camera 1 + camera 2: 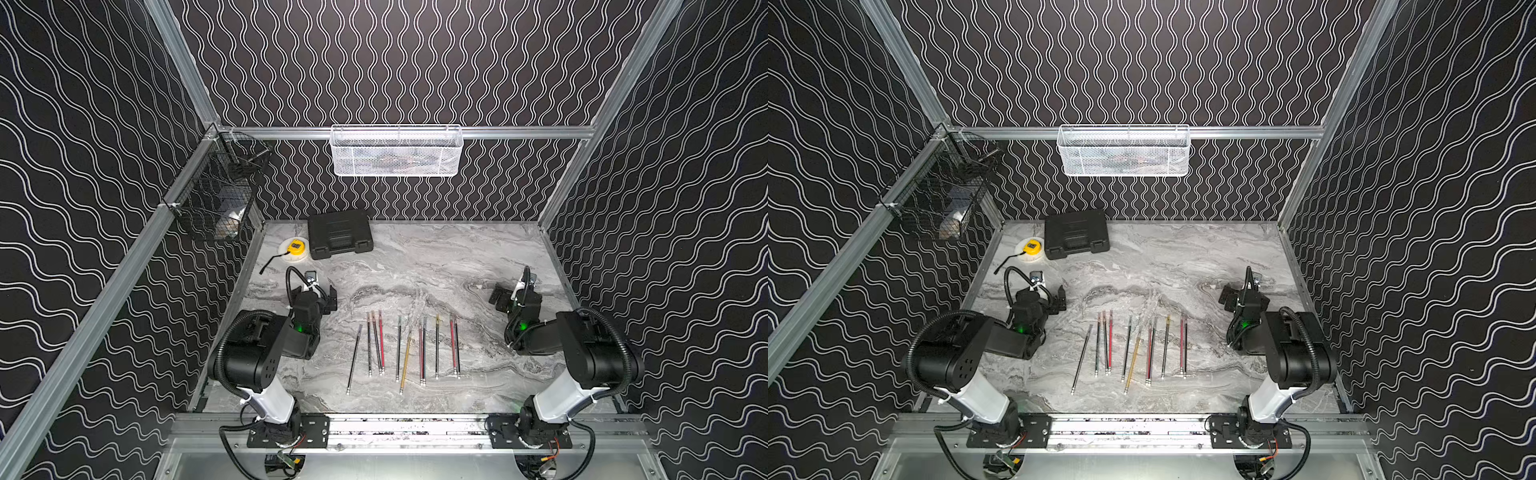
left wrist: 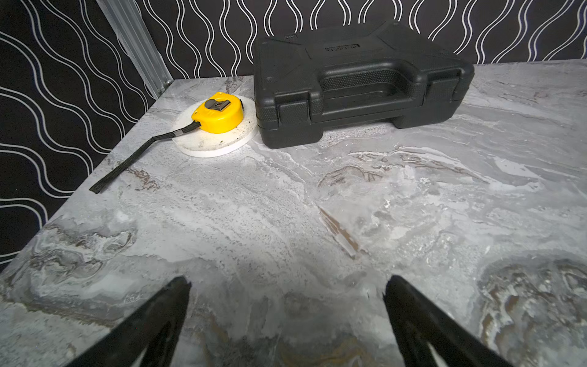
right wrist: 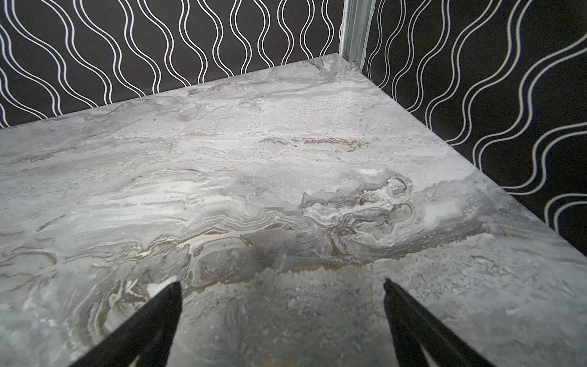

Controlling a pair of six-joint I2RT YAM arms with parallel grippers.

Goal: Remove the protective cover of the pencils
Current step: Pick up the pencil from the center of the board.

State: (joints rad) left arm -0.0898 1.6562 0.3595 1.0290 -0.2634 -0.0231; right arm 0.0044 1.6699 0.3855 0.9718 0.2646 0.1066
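**A:** What lies nearest the front?

**B:** The pencils [image 1: 406,361] lie in a loose row on the grey marbled table [image 1: 436,266], near its front edge and about midway across. They run front to back. Their bodies are black, red or yellow, and their pale end pieces point toward the front. Two of them lie slanted.

**A:** Are the pincers holding any?

**B:** No. The left gripper [image 2: 287,282] has its jaws spread wide, with only bare table between them. It sits behind the row, off to the left. The right gripper [image 3: 282,284] is spread just as wide and grips nothing, off to the right of the row. Neither touches a pencil.

**A:** And farther back?

**B:** In the far left corner a yellow tape measure [image 2: 219,112] rests on a white disc [image 2: 216,143], just beside a closed black case [image 2: 355,82]. A white mesh basket [image 1: 397,151] hangs on the back wall, and a black wire basket [image 1: 216,195] hangs on the left wall.
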